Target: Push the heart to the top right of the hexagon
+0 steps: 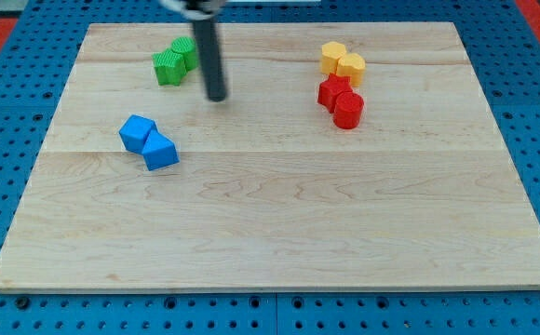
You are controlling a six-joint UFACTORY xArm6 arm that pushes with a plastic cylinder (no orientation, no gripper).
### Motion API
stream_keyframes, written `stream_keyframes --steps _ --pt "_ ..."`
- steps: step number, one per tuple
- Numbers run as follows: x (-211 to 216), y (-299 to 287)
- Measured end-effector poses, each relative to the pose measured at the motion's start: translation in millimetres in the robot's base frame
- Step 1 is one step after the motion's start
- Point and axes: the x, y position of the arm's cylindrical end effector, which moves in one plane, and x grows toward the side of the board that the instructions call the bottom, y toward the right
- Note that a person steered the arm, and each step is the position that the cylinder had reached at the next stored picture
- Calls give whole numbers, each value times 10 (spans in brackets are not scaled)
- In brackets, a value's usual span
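Note:
My tip (216, 96) rests on the board at the upper left, just right of and below two green blocks (168, 67) (186, 51) that touch each other. It touches neither. Two yellow blocks sit at the upper right: one (333, 56) looks roughly hexagonal, and the other (351, 67), touching its lower right side, looks lobed like a heart. Directly below them are two red blocks, an angular one (333, 91) and a rounded one (348, 110). Their exact shapes are hard to make out. My tip is far to the left of the yellow and red blocks.
Two blue blocks, a cube-like one (138, 132) and a wedge-like one (160, 151), touch each other at the left, below my tip. The wooden board (279, 242) lies on a blue perforated table.

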Motion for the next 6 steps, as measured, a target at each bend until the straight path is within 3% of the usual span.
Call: stream_keyframes --steps 1,2,4,6 --pt "-158 1064" --pt "-299 1426" --pt "-995 1818" --pt "-785 1757"
